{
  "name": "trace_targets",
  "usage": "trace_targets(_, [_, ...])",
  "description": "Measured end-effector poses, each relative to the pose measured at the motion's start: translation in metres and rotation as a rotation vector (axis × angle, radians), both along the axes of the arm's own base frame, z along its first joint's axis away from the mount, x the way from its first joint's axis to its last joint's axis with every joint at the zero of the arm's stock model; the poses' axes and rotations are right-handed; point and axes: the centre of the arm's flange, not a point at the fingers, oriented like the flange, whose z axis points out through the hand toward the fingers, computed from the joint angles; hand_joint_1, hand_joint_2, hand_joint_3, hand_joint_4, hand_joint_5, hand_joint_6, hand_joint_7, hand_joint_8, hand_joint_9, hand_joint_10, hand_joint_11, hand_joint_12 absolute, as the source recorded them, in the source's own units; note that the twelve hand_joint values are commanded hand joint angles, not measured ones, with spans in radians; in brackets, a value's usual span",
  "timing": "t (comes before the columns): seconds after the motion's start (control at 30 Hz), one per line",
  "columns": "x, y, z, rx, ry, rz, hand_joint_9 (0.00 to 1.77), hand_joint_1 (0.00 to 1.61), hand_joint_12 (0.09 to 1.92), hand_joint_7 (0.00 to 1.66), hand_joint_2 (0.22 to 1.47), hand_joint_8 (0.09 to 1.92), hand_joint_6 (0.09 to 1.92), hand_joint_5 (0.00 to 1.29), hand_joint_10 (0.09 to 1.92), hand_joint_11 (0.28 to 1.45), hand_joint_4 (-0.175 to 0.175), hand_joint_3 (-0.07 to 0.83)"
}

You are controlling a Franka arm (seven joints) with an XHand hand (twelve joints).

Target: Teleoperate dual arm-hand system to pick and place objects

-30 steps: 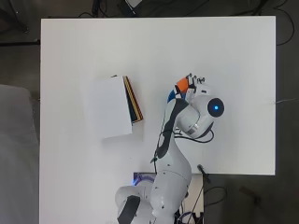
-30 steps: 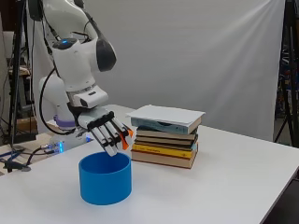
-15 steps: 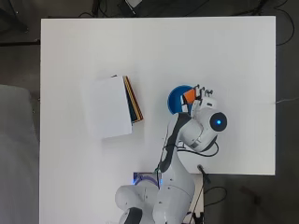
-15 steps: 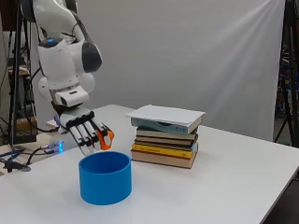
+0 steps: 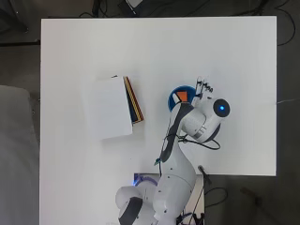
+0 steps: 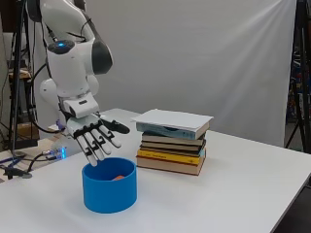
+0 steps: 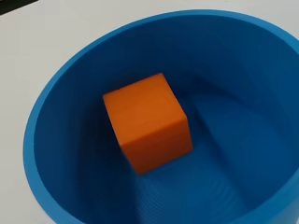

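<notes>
In the overhead view, the arm is reaching up the white table (image 5: 234,56) and partly covering a blue cup (image 5: 174,96), inside which an orange cube (image 5: 181,97) is showing; the hand (image 5: 204,86) is poking out just past the cup's rim, and a stack of books (image 5: 110,108) is lying well apart to the side

In the side view, the hand (image 6: 97,138) is hanging just above the blue cup (image 6: 109,191) with its fingers spread and straight, holding nothing, while a sliver of the orange cube (image 6: 118,177) is peeking over the rim; the stack of books (image 6: 172,145) is standing beside the cup

In the wrist view, the orange cube (image 7: 148,122) is sitting inside the blue cup (image 7: 51,140), apparently lying flat on the bottom. It looks like 1 small, light, rigid block with smooth faces, so it would probably be best pinched across 2 opposite flat sides, though the cup wall is leaving the fingers little room
</notes>
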Motion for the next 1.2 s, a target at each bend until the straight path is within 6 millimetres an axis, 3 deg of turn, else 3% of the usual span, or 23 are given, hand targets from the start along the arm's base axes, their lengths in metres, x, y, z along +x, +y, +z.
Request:
trace_targets(0.2, [0.011, 0.002, -0.005, -0.022, -0.001, -0.002, 0.37, 0.2, 0.09, 0.24, 0.89, 0.09, 0.09, 0.09, 0.09, 0.46, 0.057, 0.011])
trace_targets(0.43, [0.03, 0.005, 0.023, -0.041, -0.021, 0.035, 0.36, 0.24, 0.09, 0.25, 0.93, 0.09, 0.09, 0.13, 0.09, 0.43, 0.014, 0.013])
trace_targets(0.57, [0.034, 0.025, 0.061, -0.064, -0.061, 0.073, 0.37, 0.23, 0.09, 0.27, 0.94, 0.09, 0.09, 0.15, 0.09, 0.42, 0.015, 0.014])
trace_targets(0.7, [0.04, 0.057, 0.121, -0.109, -0.043, 0.118, 0.34, 0.21, 0.09, 0.23, 0.96, 0.09, 0.09, 0.15, 0.09, 0.42, 0.037, 0.014])
trace_targets(0.83, [0.043, 0.105, 0.189, -0.173, -0.055, 0.177, 0.34, 0.2, 0.09, 0.22, 0.98, 0.09, 0.09, 0.16, 0.09, 0.41, 0.05, 0.015])
trace_targets(0.93, [0.041, 0.141, 0.224, -0.22, -0.064, 0.219, 0.36, 0.19, 0.09, 0.23, 0.99, 0.09, 0.09, 0.17, 0.09, 0.41, 0.049, 0.011])
trace_targets(1.1, [0.044, 0.177, 0.262, -0.282, -0.087, 0.284, 0.39, 0.17, 0.09, 0.25, 0.99, 0.09, 0.09, 0.21, 0.09, 0.42, 0.053, 0.008])
trace_targets(1.2, [0.041, 0.18, 0.26, -0.291, -0.076, 0.286, 0.39, 0.17, 0.09, 0.25, 1.0, 0.09, 0.09, 0.22, 0.09, 0.42, 0.057, 0.008])
